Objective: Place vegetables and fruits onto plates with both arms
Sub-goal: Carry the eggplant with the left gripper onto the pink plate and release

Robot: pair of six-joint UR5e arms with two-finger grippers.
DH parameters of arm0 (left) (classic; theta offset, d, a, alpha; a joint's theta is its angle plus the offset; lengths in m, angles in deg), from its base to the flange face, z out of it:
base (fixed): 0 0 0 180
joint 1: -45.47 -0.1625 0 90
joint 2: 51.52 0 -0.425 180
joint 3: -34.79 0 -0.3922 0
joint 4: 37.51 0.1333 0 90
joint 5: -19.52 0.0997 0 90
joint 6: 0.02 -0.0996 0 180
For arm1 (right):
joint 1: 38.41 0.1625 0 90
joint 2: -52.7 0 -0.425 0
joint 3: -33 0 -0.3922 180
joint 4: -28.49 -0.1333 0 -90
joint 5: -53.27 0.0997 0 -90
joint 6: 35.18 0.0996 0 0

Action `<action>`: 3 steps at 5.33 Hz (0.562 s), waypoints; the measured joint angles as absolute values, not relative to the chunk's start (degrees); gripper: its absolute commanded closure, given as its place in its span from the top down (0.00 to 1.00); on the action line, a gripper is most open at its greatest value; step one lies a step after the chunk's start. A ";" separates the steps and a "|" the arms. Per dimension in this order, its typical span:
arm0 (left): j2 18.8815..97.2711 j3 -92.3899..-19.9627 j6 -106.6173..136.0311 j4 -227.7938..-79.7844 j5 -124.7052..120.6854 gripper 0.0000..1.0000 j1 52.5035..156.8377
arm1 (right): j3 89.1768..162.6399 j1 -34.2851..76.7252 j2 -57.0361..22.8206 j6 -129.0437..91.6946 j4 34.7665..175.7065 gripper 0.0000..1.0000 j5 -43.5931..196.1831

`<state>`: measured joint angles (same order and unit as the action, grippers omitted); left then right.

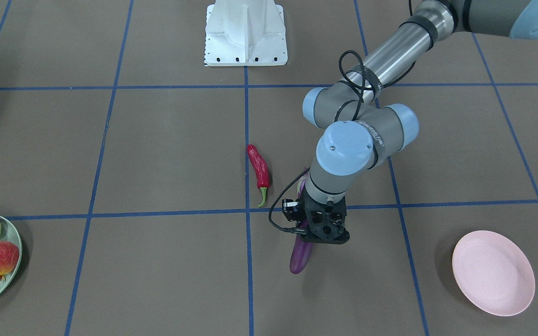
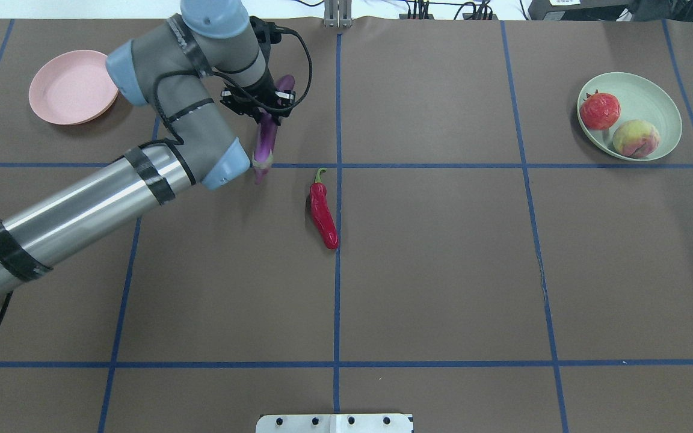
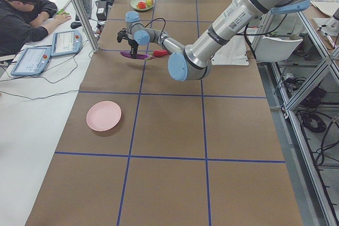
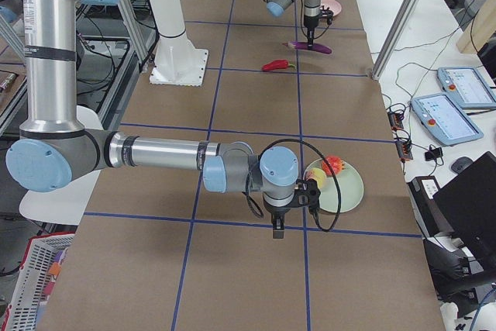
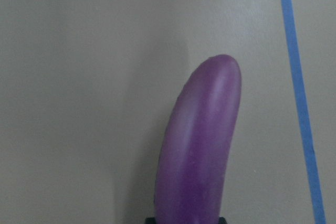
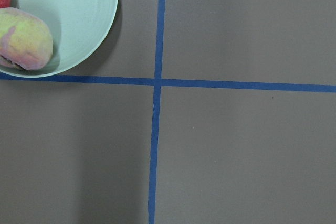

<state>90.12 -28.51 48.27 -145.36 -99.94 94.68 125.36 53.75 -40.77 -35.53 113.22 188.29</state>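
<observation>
My left gripper [image 1: 318,233] [image 2: 262,105] is shut on the long purple eggplant [image 1: 300,256] [image 2: 265,141] near its middle, at or just above the table; its rounded tip fills the left wrist view [image 5: 205,145]. The red chili pepper [image 1: 259,171] [image 2: 322,210] lies on the table beside it. The pomegranate [image 2: 600,111] and the peach [image 2: 636,138] [image 6: 23,43] lie in the mint green plate [image 2: 653,90] [image 6: 89,3]. The pink plate [image 1: 493,273] [image 2: 70,87] holds nothing. My right gripper [image 4: 277,226] hangs beside the mint plate; I cannot tell if it is open or shut.
The white base block [image 1: 245,32] [image 2: 334,423] stands at the robot's edge of the table. Blue tape lines cross the brown tabletop. An operator [image 3: 21,9] sits at a side desk with tablets [image 3: 32,59], off the table.
</observation>
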 measured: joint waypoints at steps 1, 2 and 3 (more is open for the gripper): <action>87.49 -26.77 38.52 -145.29 -102.79 0.00 100.37 | 125.27 53.68 -40.78 -35.50 113.22 1.00 188.25; 85.43 -22.56 26.32 -145.27 -103.41 0.00 106.03 | 125.22 53.64 -40.72 -35.46 113.22 1.00 188.20; 84.24 -17.38 15.89 -145.38 -102.05 0.10 110.45 | 125.20 53.62 -40.66 -35.44 113.22 1.00 188.19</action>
